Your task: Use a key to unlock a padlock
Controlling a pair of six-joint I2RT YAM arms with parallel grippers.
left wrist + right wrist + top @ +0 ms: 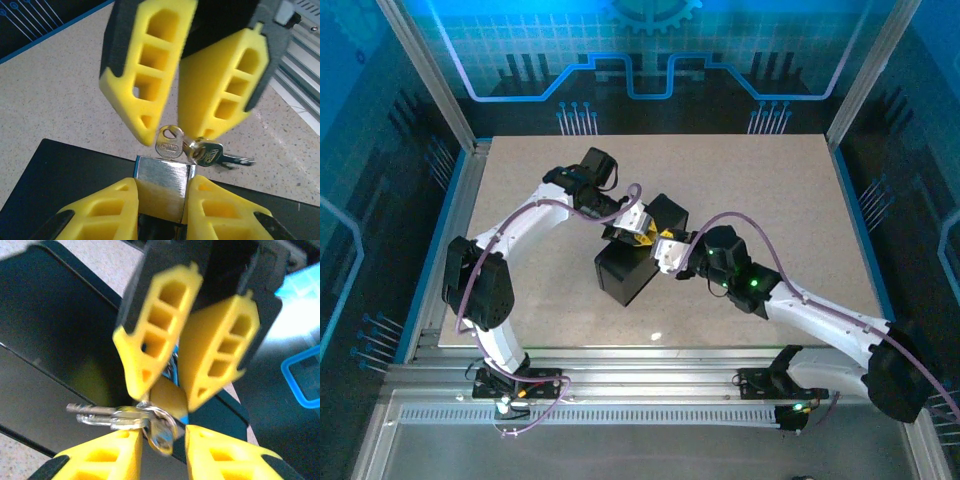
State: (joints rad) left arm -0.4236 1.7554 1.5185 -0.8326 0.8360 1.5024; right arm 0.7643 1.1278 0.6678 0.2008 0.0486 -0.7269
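Clearly the small silvery metal padlock [161, 177] is a stiff, dense little block with polished, slippery faces. It wants a firm squeeze across its flat sides; its shackle is hidden. The left pincer [162, 184] has it that way, clenched on the body at the edge of the rectangular black box [65, 180] that sits on the speckled beige desk [60, 90].

The thin silvery metal key [169, 143] is light, rigid and easily twisted out of line. Its flat rounded bow is the place to take hold, pinched across the faces so that a turn carries through. It juts from the end of the padlock at that same edge of the black box and appears seated in the keyway. A second silvery key [209, 153] on the ring dangles to one side and is liable to snag.

The right pincer [175, 134] hangs beside the black box, directly opposite the left one. Its yellow fingertips [145, 131] flank the bow; they merely bracket it and do not press on it.
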